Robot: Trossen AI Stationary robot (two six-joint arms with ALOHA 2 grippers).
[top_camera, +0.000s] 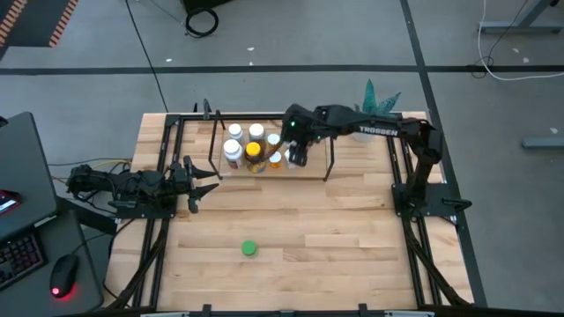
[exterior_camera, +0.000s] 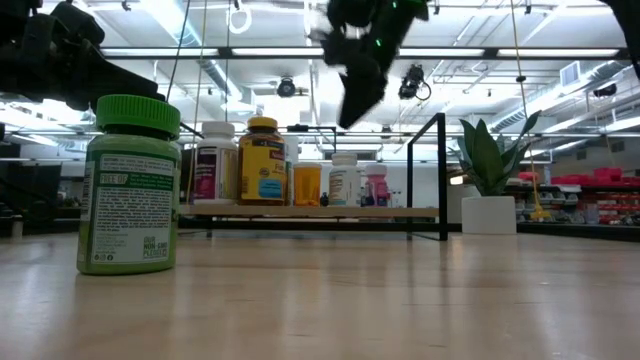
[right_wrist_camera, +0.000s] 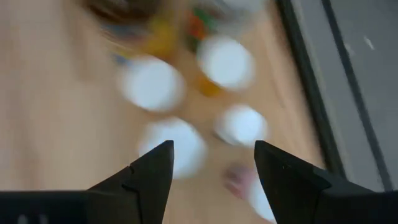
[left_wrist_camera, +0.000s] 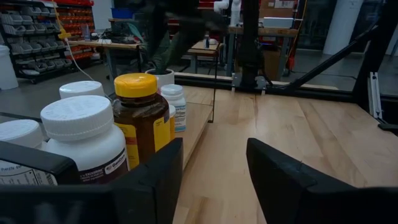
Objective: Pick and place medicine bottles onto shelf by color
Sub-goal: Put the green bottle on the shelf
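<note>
Green is what remains: one green bottle (top_camera: 249,249) stands alone on the counter (top_camera: 352,229), well apart from the shelf (top_camera: 328,158), where we count the other bottles (top_camera: 253,150) clustered. Our right end effector (top_camera: 298,155) hovers above them, open and empty; the left end effector (top_camera: 201,183) waits open beside the shelf.

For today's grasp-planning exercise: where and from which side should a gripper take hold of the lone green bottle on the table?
Grip the green bottle around its cap or upper body, coming straight down from above. It stands upright and alone on the table, so both sides are clear for fingers.
</note>
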